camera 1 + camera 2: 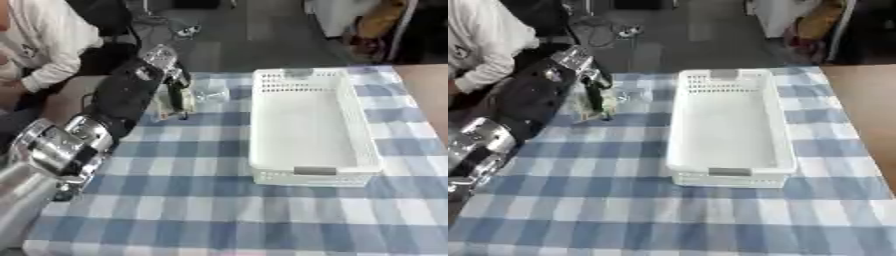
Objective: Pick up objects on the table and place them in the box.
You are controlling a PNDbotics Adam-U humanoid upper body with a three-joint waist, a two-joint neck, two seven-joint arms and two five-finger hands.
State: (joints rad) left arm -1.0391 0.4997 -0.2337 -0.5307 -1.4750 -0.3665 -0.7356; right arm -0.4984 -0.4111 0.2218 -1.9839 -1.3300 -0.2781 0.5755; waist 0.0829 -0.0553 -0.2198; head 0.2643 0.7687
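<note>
We see a small pale bottle (166, 102) with dark edging in the upper left of the frame, above the blue-and-white checked tablecloth (219, 210); its details are too blurred to name. Its right part is clear and crinkled. The robot's left hand (175, 90) sits at the bottle, fingers apparently curled around it, though we cannot be certain of the hold. The white box (311, 172), a slotted basket in the centre right, looks empty, so we judge the task barely begun: nothing is inside yet, and the bottle remains outside it. The right hand does not appear in either view
</note>
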